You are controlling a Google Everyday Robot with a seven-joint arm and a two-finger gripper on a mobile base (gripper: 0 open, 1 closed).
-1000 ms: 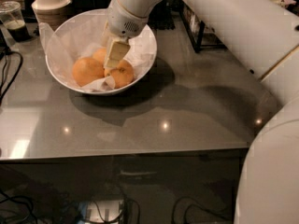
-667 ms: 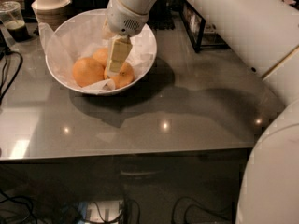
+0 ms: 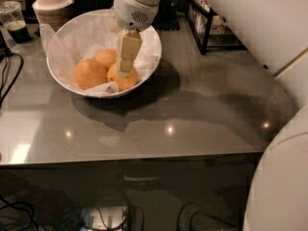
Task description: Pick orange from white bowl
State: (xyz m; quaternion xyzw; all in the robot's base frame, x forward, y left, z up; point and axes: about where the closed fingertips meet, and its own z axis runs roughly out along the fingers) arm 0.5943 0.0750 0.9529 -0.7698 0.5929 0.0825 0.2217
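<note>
The white bowl (image 3: 151,42), lined with crinkled white paper, stands at the back left of the grey table. Three oranges lie in it: one at the left (image 3: 90,74), one at the back (image 3: 106,57) and one at the front right (image 3: 126,81). A small dark stem mark shows on the front right one. My gripper (image 3: 126,67) reaches down into the bowl from above and sits right over the top of the front right orange, hiding part of it.
Stacked beige lidded bowls (image 3: 50,1) and a plastic cup of dark drink (image 3: 14,20) stand behind the bowl at the left. A dark wire rack (image 3: 211,25) stands at the back right. Cables hang at the table's left edge (image 3: 7,76). My white arm fills the right side.
My gripper has shifted slightly to the right inside the bowl, over the front right orange. The oranges and the bowl have not moved.
</note>
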